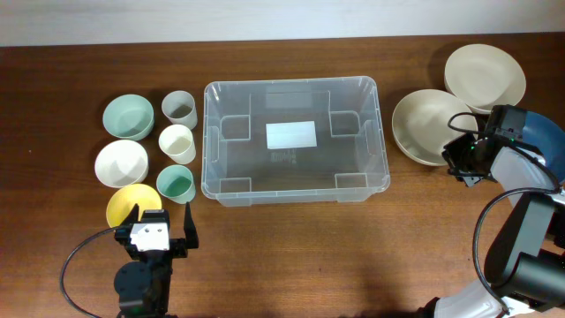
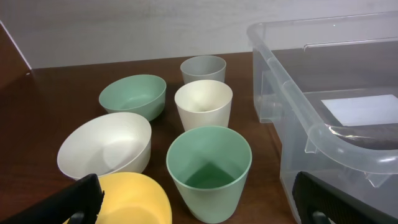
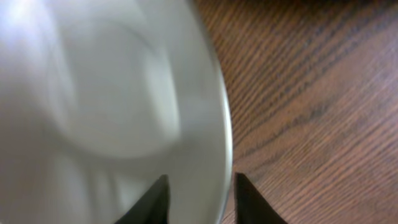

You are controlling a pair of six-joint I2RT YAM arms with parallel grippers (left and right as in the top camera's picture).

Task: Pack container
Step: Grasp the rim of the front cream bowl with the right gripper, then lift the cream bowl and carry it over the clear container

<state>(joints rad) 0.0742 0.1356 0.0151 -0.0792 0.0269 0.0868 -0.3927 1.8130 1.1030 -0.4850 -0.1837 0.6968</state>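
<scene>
The container is a large clear bin, standing empty at the table's middle with a white label on its base; its near corner shows in the left wrist view. My right gripper straddles the right rim of a beige bowl. In its own view one finger is inside the bowl, the other outside the rim, and the gripper is narrowed. Whether the fingers press the rim is unclear. My left gripper is wide open at the front left, holding nothing, with a green cup ahead of it.
Left of the bin stand a grey cup, a cream cup, a green cup, a green bowl, a white bowl and a yellow bowl. At the right are a second beige bowl and a blue dish.
</scene>
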